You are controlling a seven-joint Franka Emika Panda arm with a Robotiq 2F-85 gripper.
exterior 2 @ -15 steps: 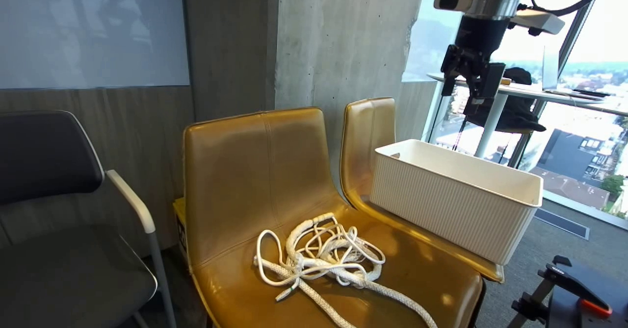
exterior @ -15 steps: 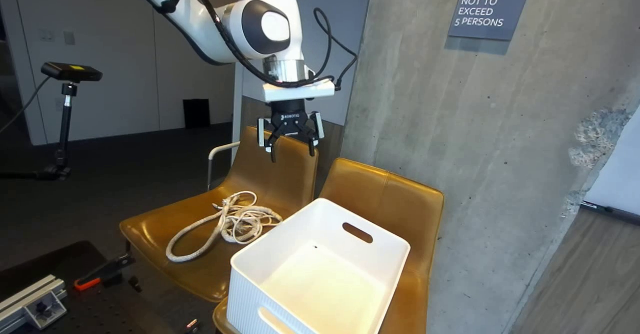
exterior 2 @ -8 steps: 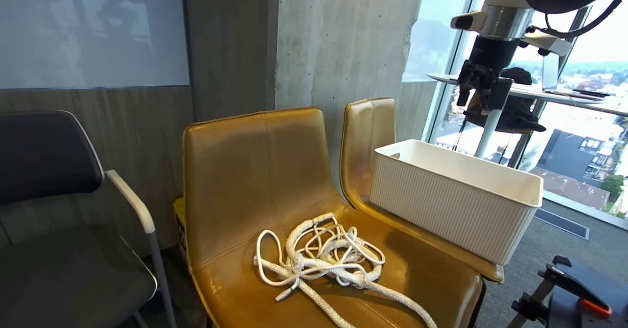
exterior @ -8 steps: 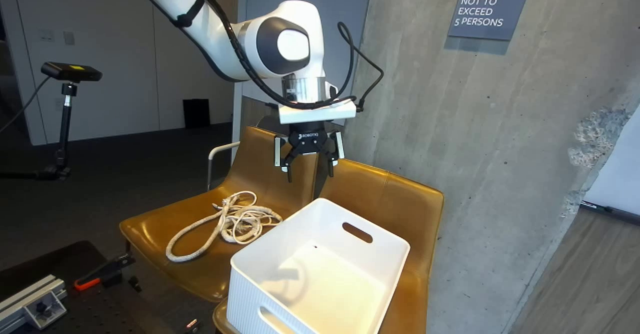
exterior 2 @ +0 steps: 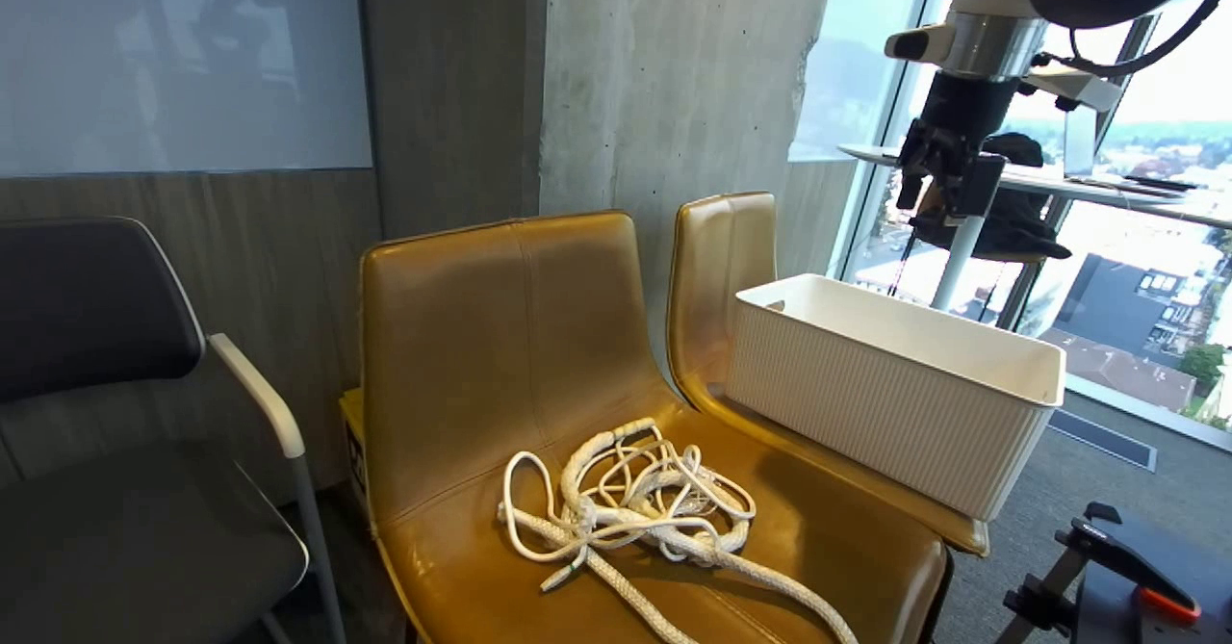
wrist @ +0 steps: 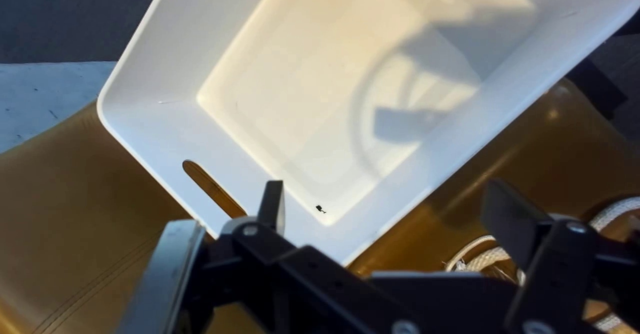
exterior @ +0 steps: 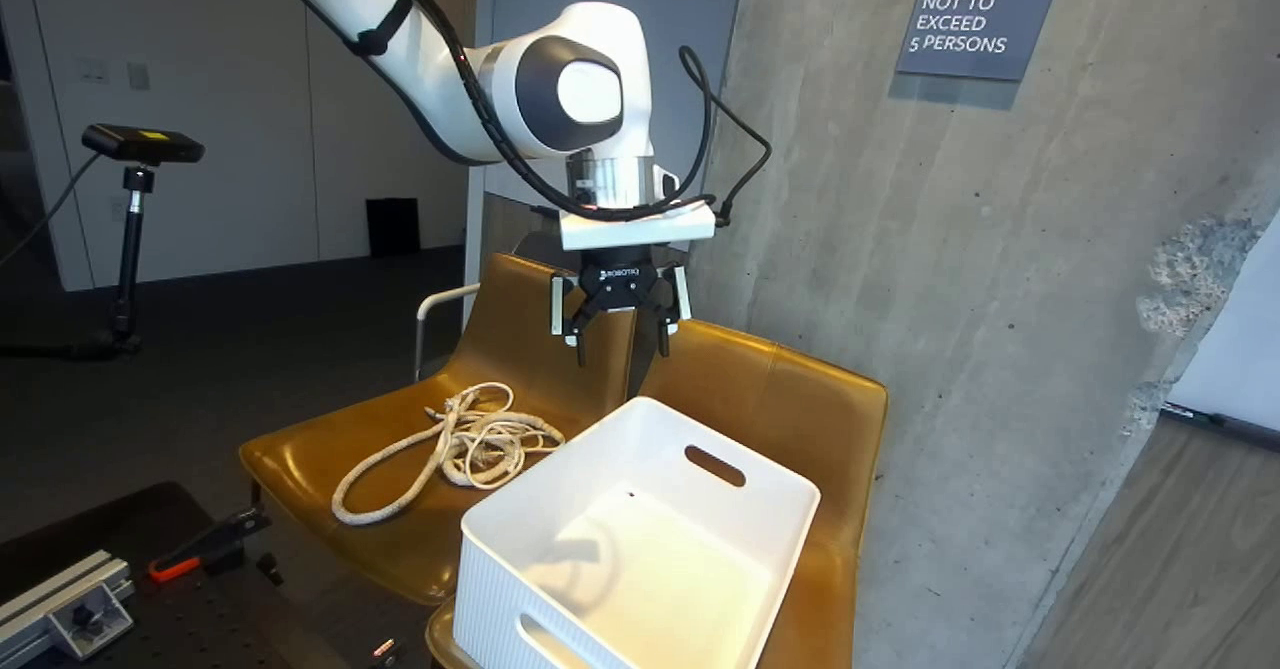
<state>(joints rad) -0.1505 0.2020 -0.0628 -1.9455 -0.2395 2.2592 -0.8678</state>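
My black gripper (exterior: 622, 351) hangs above the back corner of a white ribbed bin (exterior: 500, 594), fingers pointing down and spread wide apart. Nothing sits between the fingers (wrist: 272, 206) in the wrist view, where the gripper (wrist: 383, 184) frames a bin corner and part of the chair seat. The bin (exterior 2: 866, 403) has handle slots and holds only a small dark speck (wrist: 320, 208) near one corner. Beside it, a tangled white rope (exterior 2: 707, 550) lies on a tan chair seat (exterior 2: 443, 548). Part of the rope (wrist: 487, 259) shows behind a finger in the wrist view.
The bin rests on a second tan chair (exterior: 780, 379), against a concrete pillar (exterior: 960, 279). A dark tabletop with an orange-tipped tool (exterior: 200, 554) is at lower left in an exterior view. A camera on a stand (exterior: 143, 144) and a dark armchair (exterior 2: 96, 297) are nearby.
The arm came down and sideways over the bin, and its shadow now falls inside. In the last half second it has barely moved. The gripper stayed open; rope and bin are unmoved.
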